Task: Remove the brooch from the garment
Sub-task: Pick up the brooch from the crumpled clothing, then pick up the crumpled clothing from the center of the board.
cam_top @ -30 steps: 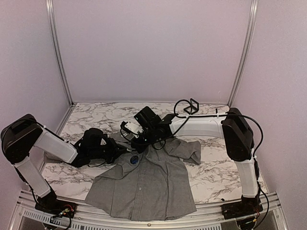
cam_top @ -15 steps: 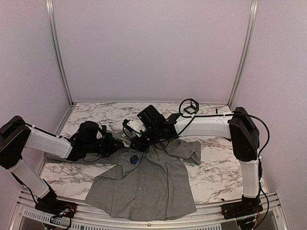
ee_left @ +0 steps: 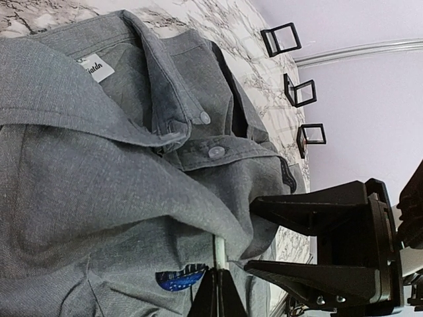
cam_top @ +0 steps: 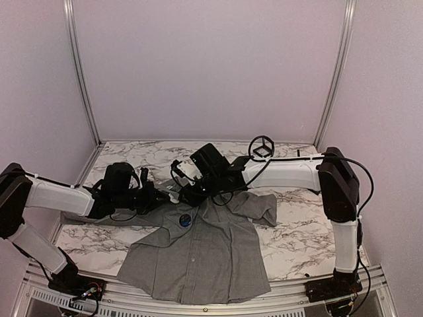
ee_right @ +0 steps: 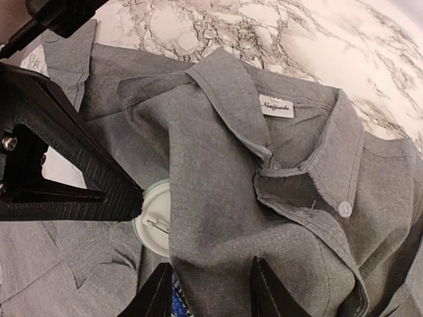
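The grey shirt (cam_top: 198, 254) lies front up on the marble table. A blue round brooch (cam_top: 185, 220) sits on its chest and shows partly in the left wrist view (ee_left: 177, 279). My left gripper (cam_top: 166, 197) is shut (ee_left: 219, 284), with the edge of a white pin-backed disc (ee_right: 151, 228) between its tips. I cannot tell whether that disc belongs to the blue brooch. My right gripper (cam_top: 189, 196) is open (ee_right: 213, 298), its fingers (ee_right: 269, 290) either side of a raised fold of shirt front (ee_right: 218, 198) beside the collar.
A black wire-frame cube (cam_top: 263, 146) stands at the back of the table, and more such frames (ee_left: 281, 39) show in the left wrist view. Walls and aluminium posts (cam_top: 79, 72) close in the sides. The shirt's hem hangs near the front edge.
My left arm has raised its gripper a little. My right arm has risen a little. The blue brooch and shirt body have not moved.
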Motion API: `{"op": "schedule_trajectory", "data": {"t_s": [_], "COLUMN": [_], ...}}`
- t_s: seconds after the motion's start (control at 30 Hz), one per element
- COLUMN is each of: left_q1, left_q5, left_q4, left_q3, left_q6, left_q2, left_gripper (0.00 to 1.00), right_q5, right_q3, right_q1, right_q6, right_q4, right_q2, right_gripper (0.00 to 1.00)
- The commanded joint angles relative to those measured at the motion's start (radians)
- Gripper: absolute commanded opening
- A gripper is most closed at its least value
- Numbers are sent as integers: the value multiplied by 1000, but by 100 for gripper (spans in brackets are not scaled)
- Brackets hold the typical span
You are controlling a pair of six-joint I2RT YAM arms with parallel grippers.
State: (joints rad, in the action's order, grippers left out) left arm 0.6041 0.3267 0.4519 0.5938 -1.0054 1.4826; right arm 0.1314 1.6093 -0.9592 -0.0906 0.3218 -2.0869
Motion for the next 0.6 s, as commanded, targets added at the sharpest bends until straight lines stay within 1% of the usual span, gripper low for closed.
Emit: {"op": "schedule_trajectory", "data": {"t_s": [0.0, 0.1, 0.2, 0.47, 0.57], "left_q1": [-13, -21, -27, -33, -33], "left_q5": [61, 82, 102, 105, 86], "left_q4": [21, 17, 9, -47, -96], "left_q3": [14, 27, 43, 75, 80], "left_q6": [14, 14, 17, 30, 45], "left_q2": [-19, -16, -13, -2, -9], "left_gripper": [0, 0, 0, 0, 0], "right_q5": [15, -6, -43, -114, -128], "right_q3": [-20, -25, -28, 19, 21], "right_q1": [-11, -17, -26, -27, -29], "right_q6": [-16, 25, 59, 88, 138], "right_q4": [-37, -15, -14, 16, 37], "right_q2": [56, 43, 32, -23, -36], "right_gripper": [43, 49, 51, 50, 48]}}
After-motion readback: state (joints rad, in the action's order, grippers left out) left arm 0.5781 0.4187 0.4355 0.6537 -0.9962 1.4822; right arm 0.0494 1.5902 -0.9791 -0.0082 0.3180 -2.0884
